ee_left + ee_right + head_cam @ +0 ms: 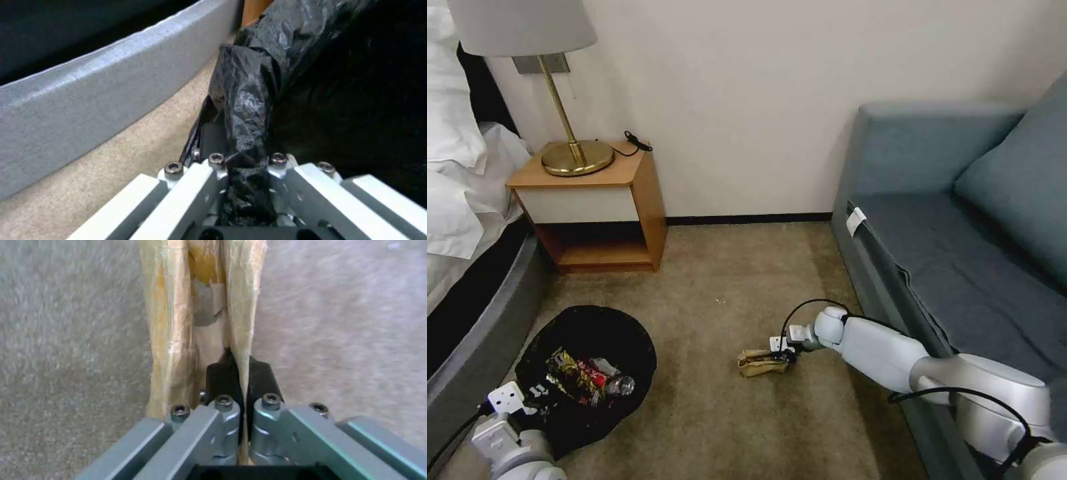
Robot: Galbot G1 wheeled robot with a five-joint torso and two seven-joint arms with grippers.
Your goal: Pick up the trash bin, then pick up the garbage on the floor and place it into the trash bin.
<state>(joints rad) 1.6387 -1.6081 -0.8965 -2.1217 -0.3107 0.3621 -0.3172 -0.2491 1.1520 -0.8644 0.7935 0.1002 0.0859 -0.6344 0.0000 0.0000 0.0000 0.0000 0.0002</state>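
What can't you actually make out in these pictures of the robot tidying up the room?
- Head view: the trash bin walls, covered by its black bag; the print on the wrappers inside is too small to read.
- Left wrist view: the bin's rim under the left gripper, wrapped in bag plastic.
- Right wrist view: the far end of the brown paper bag, held by the right gripper, is cut off.

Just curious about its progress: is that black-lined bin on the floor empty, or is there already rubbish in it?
Not empty. The trash bin already holds a red wrapper, a gold-brown wrapper and a small clear bottle.
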